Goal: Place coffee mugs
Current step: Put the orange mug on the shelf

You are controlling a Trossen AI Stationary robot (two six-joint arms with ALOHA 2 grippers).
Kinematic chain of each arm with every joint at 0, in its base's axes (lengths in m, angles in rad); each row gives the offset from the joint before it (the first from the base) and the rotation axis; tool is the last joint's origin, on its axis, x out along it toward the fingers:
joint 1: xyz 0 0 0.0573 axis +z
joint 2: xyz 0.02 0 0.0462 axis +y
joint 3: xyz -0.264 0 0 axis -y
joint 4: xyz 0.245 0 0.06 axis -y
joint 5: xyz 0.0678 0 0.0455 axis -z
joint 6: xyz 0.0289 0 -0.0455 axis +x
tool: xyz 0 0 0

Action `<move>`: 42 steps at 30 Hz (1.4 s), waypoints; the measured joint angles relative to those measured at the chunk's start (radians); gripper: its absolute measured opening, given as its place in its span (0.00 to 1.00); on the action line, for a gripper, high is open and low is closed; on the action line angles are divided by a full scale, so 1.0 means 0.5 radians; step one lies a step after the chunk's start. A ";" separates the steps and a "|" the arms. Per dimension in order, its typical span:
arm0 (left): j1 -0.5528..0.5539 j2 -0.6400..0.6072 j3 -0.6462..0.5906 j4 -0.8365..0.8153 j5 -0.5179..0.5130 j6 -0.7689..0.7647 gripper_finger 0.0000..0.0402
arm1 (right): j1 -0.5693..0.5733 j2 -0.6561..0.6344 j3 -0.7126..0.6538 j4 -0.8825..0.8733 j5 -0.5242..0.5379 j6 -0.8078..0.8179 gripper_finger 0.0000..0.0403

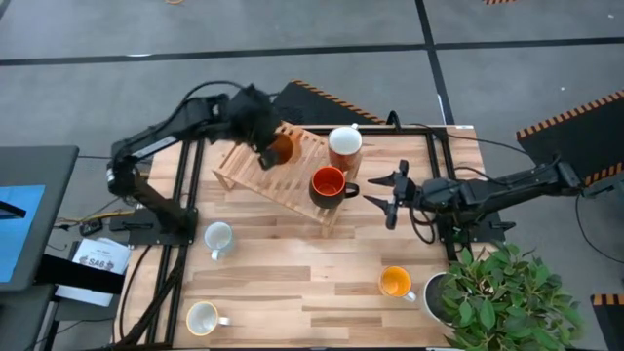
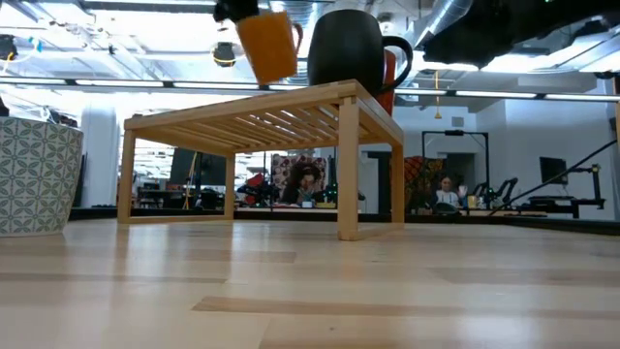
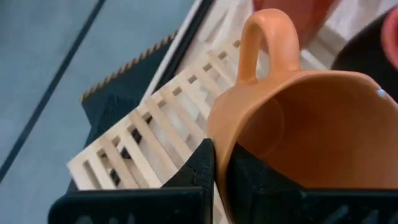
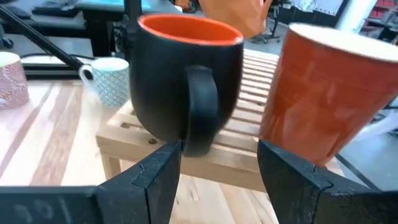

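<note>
My left gripper (image 1: pixel 265 148) is shut on the brownish-orange mug (image 1: pixel 282 148), which is above the far-left part of the wooden slatted rack (image 1: pixel 244 168). In the low view this mug (image 2: pixel 267 44) hangs tilted just above the rack top (image 2: pixel 242 118). The dark mug with red inside (image 1: pixel 329 185) and the terracotta mug with white inside (image 1: pixel 344 146) stand on the rack. My right gripper (image 1: pixel 388 195) is open, level, just right of the dark mug. Its fingers point toward the handle (image 4: pixel 199 112) without touching. My left gripper (image 3: pixel 222 155) holds the brownish-orange mug by its rim wall (image 3: pixel 219 134), about a quarter turn from the handle (image 3: pixel 267 37). One finger (image 3: pixel 264 183) is inside the mug and one (image 3: pixel 199 171) outside. The mug is lifted clear of the rack and tilted.
On the table in front of the rack are a pale blue-grey mug (image 1: pixel 216 237), a cream-white mug (image 1: pixel 202 317) and a bright orange-yellow mug (image 1: pixel 395 283). A white pot with a leafy plant (image 1: pixel 502 292) stands at the near right corner. A patterned vessel (image 2: pixel 34 174) is close on the low view's left.
</note>
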 joint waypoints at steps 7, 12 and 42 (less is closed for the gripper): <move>0.136 0.231 -0.003 0.136 0.110 0.096 0.01 | -0.053 -0.001 0.000 -0.011 0.000 0.003 0.59; 0.172 0.323 -0.003 0.230 0.258 0.113 0.01 | -0.053 -0.001 0.000 -0.011 0.000 0.003 0.59; 0.187 0.413 0.002 0.356 0.261 0.202 0.16 | -0.060 -0.001 -0.002 -0.020 0.000 0.004 0.59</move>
